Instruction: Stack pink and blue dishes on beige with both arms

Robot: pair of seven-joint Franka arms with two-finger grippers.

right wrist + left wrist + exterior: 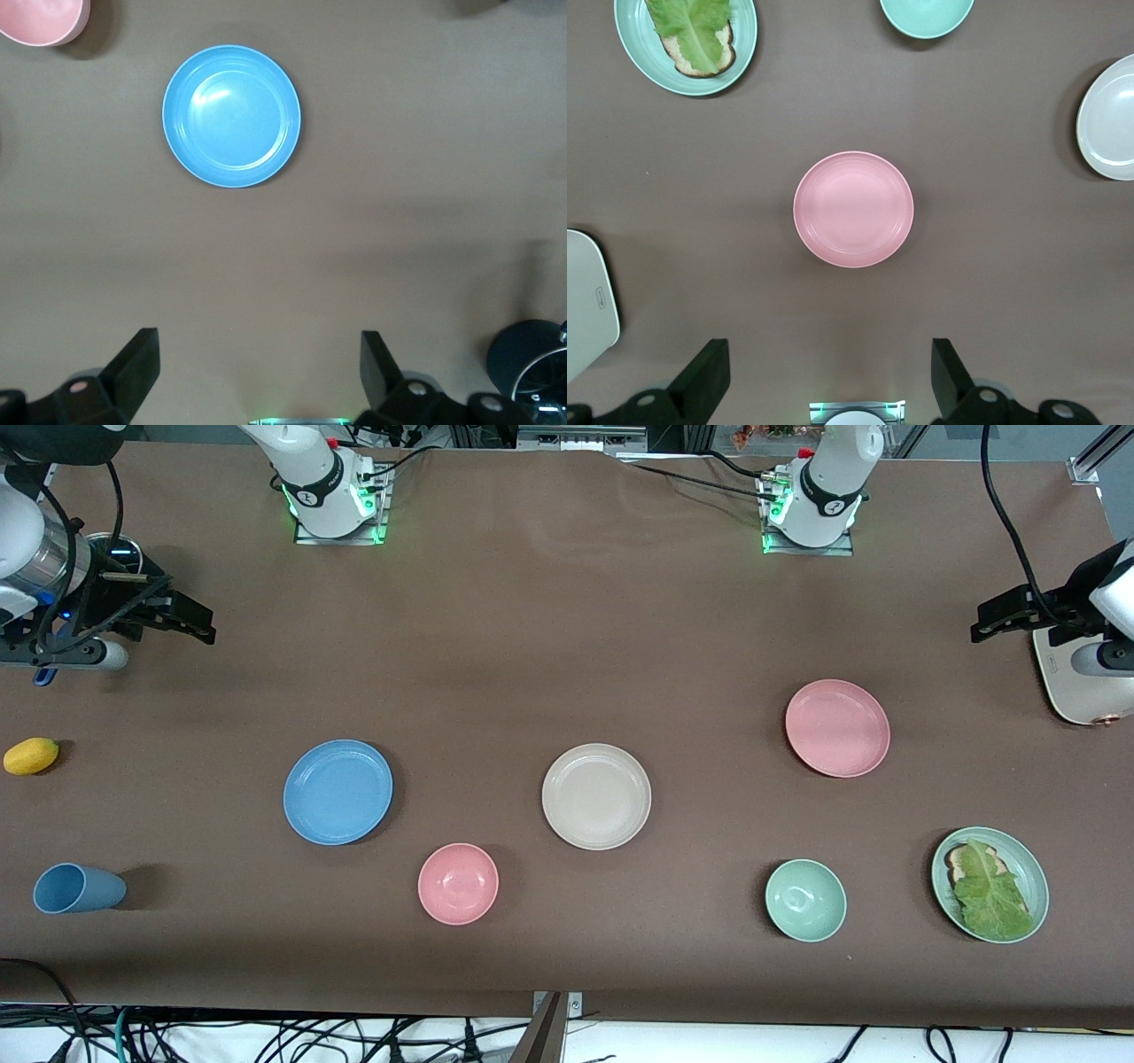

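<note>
Both the left hand (828, 381) and right hand (257, 376) hang released above the surface. The pink plate (837, 727) and blue plate (337, 791) look light, stiff, slippery; pinch each low rim.

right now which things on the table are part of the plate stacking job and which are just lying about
Part of the job:
- pink plate
- blue plate
- beige plate
- left gripper, open
- right gripper, open

Just lying about:
- pink bowl
- green bowl
- green plate with lettuce
- blue cup
- yellow fruit
</note>
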